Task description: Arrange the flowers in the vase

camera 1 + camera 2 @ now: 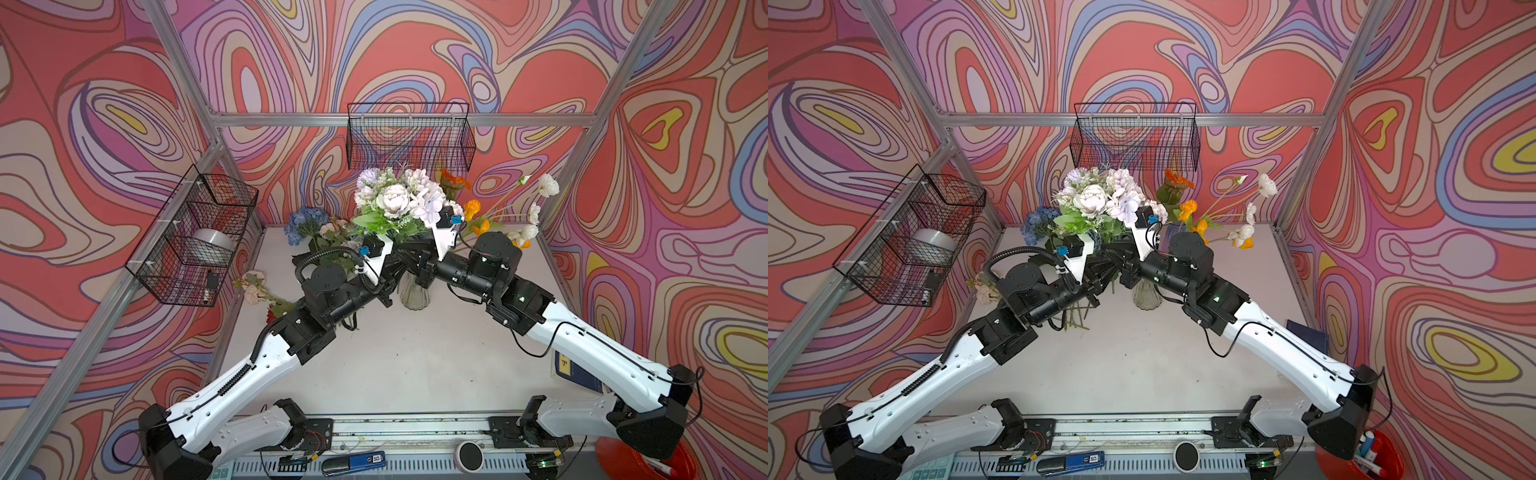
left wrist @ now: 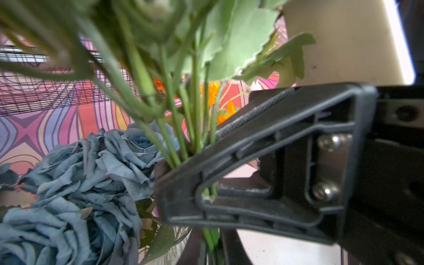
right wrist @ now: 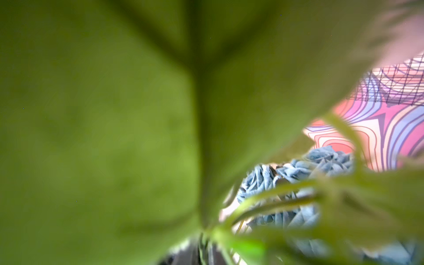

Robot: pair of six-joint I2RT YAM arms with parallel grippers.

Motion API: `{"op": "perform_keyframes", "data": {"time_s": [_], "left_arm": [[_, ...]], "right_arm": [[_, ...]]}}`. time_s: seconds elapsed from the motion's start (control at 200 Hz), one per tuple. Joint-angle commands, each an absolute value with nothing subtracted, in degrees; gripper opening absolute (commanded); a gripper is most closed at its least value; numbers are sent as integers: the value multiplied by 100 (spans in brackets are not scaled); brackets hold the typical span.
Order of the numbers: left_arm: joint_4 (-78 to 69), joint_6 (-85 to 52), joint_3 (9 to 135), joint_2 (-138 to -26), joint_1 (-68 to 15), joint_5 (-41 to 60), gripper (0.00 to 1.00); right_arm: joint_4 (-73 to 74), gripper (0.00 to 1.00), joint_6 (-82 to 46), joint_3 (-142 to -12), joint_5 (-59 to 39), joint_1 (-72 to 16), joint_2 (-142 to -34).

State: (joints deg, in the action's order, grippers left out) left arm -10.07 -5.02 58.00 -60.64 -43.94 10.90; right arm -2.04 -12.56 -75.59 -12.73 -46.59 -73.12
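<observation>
1. Both top views: the left gripper (image 1: 400,261) and right gripper (image 1: 412,250) meet beneath the white-and-lilac bouquet (image 1: 397,199), just above the glass vase (image 1: 412,297). Their jaws are hidden.
2. Left wrist view: the right gripper's fingers (image 2: 229,158) pinch the bouquet's green stems (image 2: 195,114), with blue roses (image 2: 91,172) beside them. The left's jaws are nearly shut.
3. Right wrist view: a blurred green leaf (image 3: 103,114) covers the lens.

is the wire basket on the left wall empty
No, in a top view a silver roll sits inside the wire basket on that wall.
</observation>
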Motion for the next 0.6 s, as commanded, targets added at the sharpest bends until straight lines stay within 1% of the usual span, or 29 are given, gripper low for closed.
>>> {"op": "perform_keyframes", "data": {"time_s": [0.0,0.03,0.05,0.135,0.356,0.456,0.596], "left_arm": [[-1310,-551,5786,-5962,-4438,1138,83],[-1354,-654,5690,-5906,-4438,1105,98],[-1380,-719,5625,-5863,-4434,1063,100],[-1484,-1097,5234,-5646,-4438,880,100],[-1954,-2168,3795,-5052,-4437,-13,100],[-2152,-2158,3570,-5106,-4438,-123,100],[-2499,-1749,3740,-5628,-4417,-323,100]], "right_arm": [[-65,0,-1232,-7204,-1005,-4681,-7087],[-62,0,-1190,-7123,-861,-4679,-7011],[-68,0,-1165,-7074,-761,-4679,-6954],[-126,0,-1055,-6803,-362,-4679,-6680],[-291,0,-513,-6056,611,-4675,-6011],[113,0,-151,-5505,818,-4680,-5730],[1323,0,710,-4608,816,-4672,-5479]]}}
